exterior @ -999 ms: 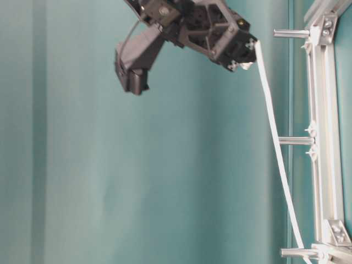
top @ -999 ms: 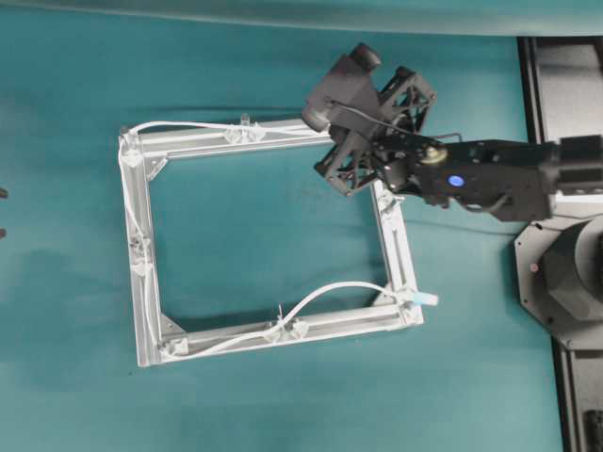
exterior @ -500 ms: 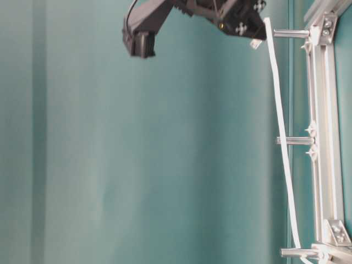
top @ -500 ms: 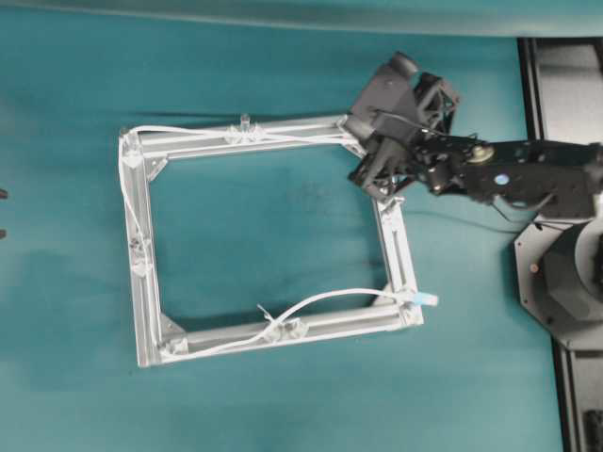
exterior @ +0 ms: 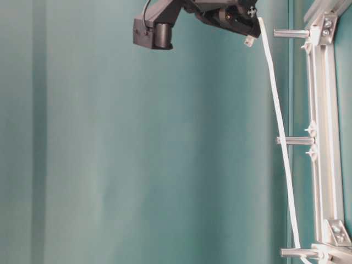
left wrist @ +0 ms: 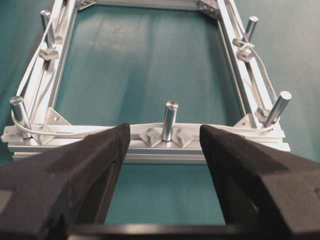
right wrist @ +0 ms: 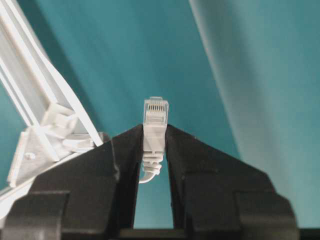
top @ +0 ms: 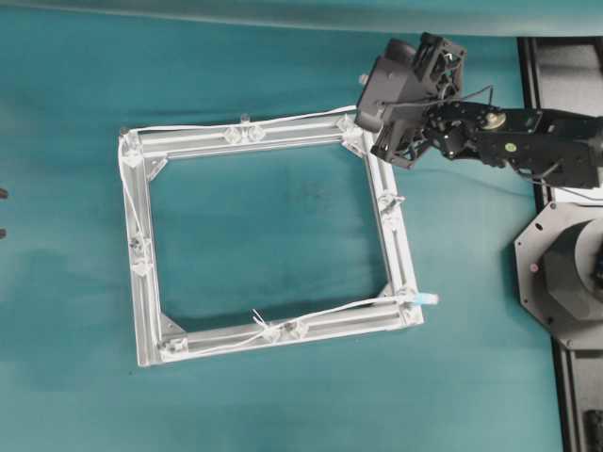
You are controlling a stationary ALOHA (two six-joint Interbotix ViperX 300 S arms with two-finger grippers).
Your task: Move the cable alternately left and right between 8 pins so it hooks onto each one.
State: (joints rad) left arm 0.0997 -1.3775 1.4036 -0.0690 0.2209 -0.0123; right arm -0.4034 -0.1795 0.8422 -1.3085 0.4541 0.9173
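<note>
Teal table (top: 245, 395), square aluminium frame (top: 141, 282) flat on it.

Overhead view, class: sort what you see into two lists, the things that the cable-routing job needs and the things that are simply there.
Belonging to the job:
- cable, white, its plug pinched in the right tool
- pins, upright on the frame
- left tool, open, holding nothing

Simply there:
- aluminium frame, which carries the pins
- teal table cover
- black arm base
</note>
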